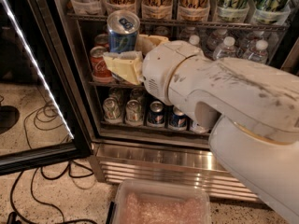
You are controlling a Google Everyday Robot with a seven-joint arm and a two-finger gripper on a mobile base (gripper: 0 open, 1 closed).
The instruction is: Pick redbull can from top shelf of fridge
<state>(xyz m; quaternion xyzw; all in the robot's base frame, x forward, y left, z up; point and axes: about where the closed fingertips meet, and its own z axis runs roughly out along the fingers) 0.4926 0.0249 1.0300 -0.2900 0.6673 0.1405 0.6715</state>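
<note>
The redbull can (123, 30), slim, blue and silver with a silver lid and pull tab, is held upright in my gripper (130, 50). The gripper's yellowish fingers (122, 66) are shut on the can's lower part. The can hangs just in front of the fridge (154, 150), a little below the top shelf (187, 22), a wire rack carrying clear tubs with tall gold and green cans. My white arm fills the right side of the view and hides much of the middle rack.
Red cola cans (98, 62) and water bottles (225, 48) stand on the middle rack, short cans (155, 113) on the lower one. The open glass door with its light strip (32, 64) is at left. Cables (46, 181) and a clear plastic bin (161, 204) lie on the floor.
</note>
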